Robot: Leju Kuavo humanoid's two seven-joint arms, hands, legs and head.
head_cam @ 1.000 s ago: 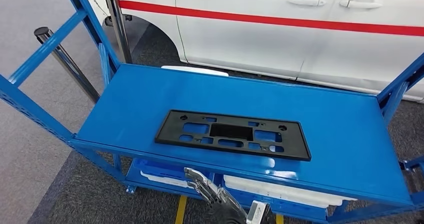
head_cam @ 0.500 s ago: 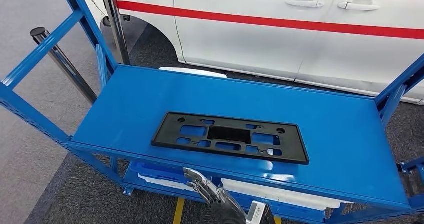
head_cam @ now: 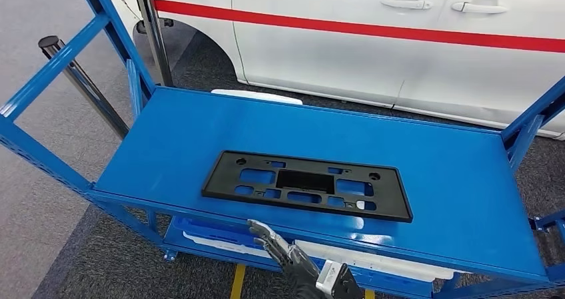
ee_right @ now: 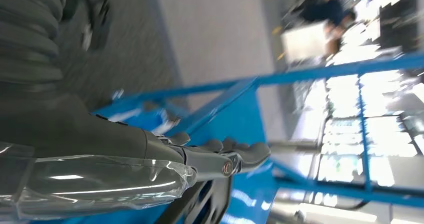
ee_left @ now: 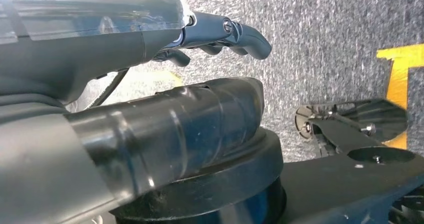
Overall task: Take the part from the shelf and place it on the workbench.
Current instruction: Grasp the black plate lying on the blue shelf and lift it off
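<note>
Black moulded plastic forms the part (head_cam: 306, 185), a flat rectangular plate frame pierced by several rounded cut-outs, with a larger solid black rectangle at its centre. It lies flat on the top deck of the shelf (head_cam: 433, 179), toward the front edge and roughly central. Its long axis runs side to side across the deck, nearly parallel to the front edge, with the left end sitting slightly nearer the front. Nothing rests on the part or touches it.

Shelf construction is glossy blue painted metal, with a smooth reflective deck and perforated angled uprights at the corners. A lower tier holds white parts (head_cam: 373, 258), partly hidden by the deck above.

One hand (head_cam: 276, 242) appears in the head view below the front edge of the deck, in front of the lower tier and apart from the part; the deck edge stands between them. It is the right hand.

The right hand (ee_right: 220, 156) has its fingers extended and apart and holds nothing, with blue shelf members beyond it. The left hand (ee_left: 220, 34) has its fingers loosely curved over grey carpet and holds nothing.

Behind the shelf stands a white vehicle (head_cam: 373, 52) with a red stripe. Two dark posts (head_cam: 153, 36) stand at the left on grey carpet (head_cam: 40, 199). A yellow floor line (head_cam: 238, 280) shows under the shelf.
</note>
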